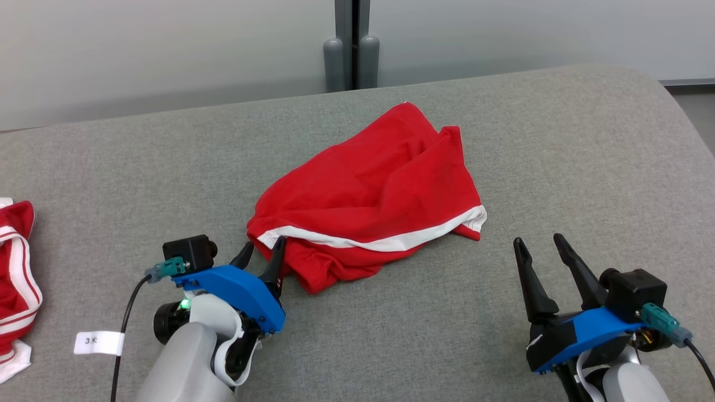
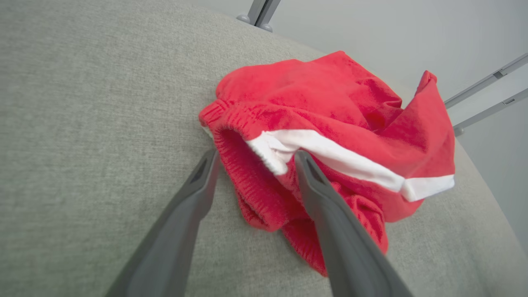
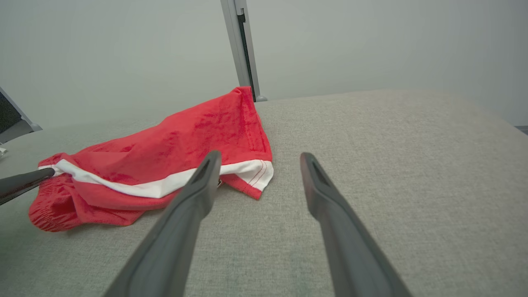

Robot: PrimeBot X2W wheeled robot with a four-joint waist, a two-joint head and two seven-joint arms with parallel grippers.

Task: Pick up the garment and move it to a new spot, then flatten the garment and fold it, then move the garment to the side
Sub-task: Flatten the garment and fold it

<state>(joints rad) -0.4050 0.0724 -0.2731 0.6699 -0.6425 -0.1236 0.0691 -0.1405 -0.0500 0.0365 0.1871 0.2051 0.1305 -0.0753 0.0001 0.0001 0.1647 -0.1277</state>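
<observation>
A crumpled red garment [image 1: 374, 190] with white trim lies in the middle of the grey fabric surface [image 1: 586, 167]. My left gripper [image 1: 262, 250] is at its near left corner, open, one finger on each side of the ribbed red edge [image 2: 231, 165]; in the left wrist view the left gripper [image 2: 256, 156] has the white trim [image 2: 330, 154] just past its fingertips. My right gripper [image 1: 539, 243] stands open to the right of the garment, apart from it. In the right wrist view the right gripper [image 3: 260, 156] points past the garment's white-trimmed corner [image 3: 251, 171], with nothing between its fingers.
A second red and white garment [image 1: 17, 279] lies at the far left edge. A white label [image 1: 99, 342] hangs on the left arm's cable. Grey posts [image 1: 352, 56] stand behind the surface, which curves down at its right end [image 1: 687, 128]. The left gripper's finger [image 3: 24, 183] shows in the right wrist view.
</observation>
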